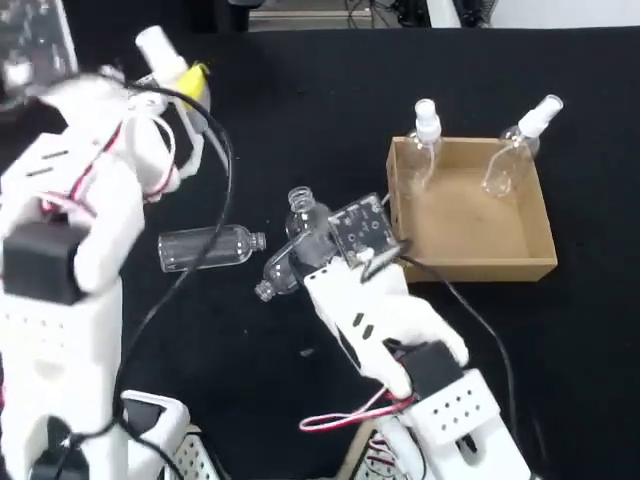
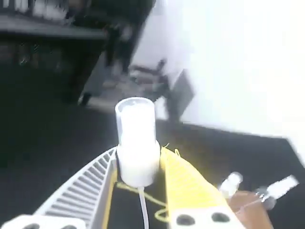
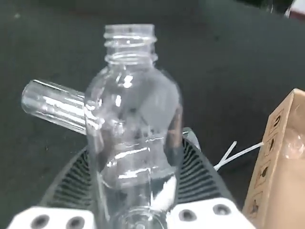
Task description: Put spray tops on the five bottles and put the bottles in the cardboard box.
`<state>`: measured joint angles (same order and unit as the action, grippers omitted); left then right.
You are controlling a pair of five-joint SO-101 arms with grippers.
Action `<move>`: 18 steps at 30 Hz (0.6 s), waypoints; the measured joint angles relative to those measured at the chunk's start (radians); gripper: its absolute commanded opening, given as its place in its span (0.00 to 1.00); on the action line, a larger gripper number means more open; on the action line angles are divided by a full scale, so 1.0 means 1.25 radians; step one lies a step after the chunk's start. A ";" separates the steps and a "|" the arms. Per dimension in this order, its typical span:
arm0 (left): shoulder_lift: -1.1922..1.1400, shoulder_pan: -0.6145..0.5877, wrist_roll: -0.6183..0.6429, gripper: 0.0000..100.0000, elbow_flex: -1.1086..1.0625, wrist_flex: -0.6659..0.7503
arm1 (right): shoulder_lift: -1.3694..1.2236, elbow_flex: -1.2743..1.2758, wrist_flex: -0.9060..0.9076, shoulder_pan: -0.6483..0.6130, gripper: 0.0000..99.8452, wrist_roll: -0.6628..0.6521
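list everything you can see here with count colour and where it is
box: one, brown cardboard, on the table beside the right hand
capped bottles: two, clear with white spray tops, in the box at its far wall
open bottles: two, clear, no tops, lying on the table between the arms
held bottle: one, clear, no top, upright in the right hand
spray top: one, white, in the left hand
table: one, black
left hand: one, white and yellow, shut on the spray top
right hand: one, white, shut on the held bottle
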<state>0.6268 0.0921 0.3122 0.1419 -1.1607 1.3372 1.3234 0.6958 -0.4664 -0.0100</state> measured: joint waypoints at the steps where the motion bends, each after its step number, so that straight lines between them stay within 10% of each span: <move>1: 0.020 0.010 0.000 0.03 -0.022 0.029 | 0.028 0.012 -0.002 0.000 0.01 0.000; 18: 0.115 0.185 0.000 0.03 -0.223 0.274 | 0.313 0.128 -0.002 0.000 0.01 0.001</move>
<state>0.7710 0.3237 0.3122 -0.1373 -0.8186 1.7285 1.4830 0.6928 -0.4664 -0.0084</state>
